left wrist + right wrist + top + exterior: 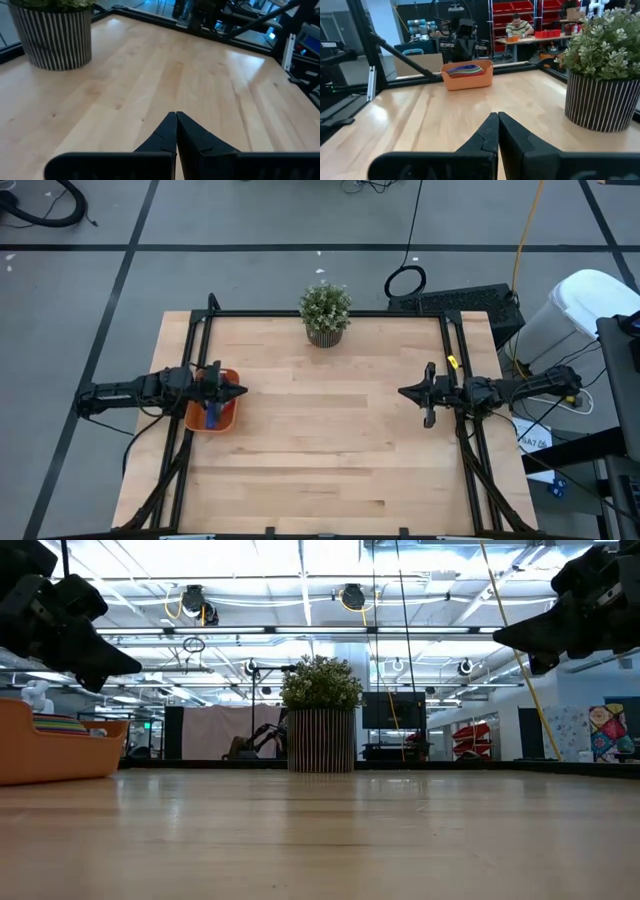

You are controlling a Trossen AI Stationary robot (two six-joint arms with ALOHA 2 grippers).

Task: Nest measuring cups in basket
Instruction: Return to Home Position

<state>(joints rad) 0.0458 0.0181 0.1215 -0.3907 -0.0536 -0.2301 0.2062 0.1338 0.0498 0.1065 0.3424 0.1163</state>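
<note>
Step in hand, by judgement: retreat to rest pose, with the nesting itself seemingly done. Measuring cups (pixel 464 69) stacked together inside basket (pixel 467 81), coloured rims just showing above its wall. Basket at the left edge of table (pixel 320 440), well apart from potted plant (pixel 325 310) at the far middle edge.

To do it well: lift left arm up and back first, with no sideways sweep while low over the basket — risk of snagging a handle or the rim and dragging the stack out. Keep fingers together throughout. Fold right arm back on its own side, slow and level.

Left gripper (pixel 242 391): raised above the basket's inner side, pointing toward table centre. Fingers pressed tip to tip in the wrist view, with nothing between them and nothing touched.

Right gripper (pixel 403 392): opposite side, raised off the table, pointing toward the left one. Likewise closed tight and empty — no contact with anything.

Person (pixel 517 26) seated at a desk in the room beyond, not involved.
</note>
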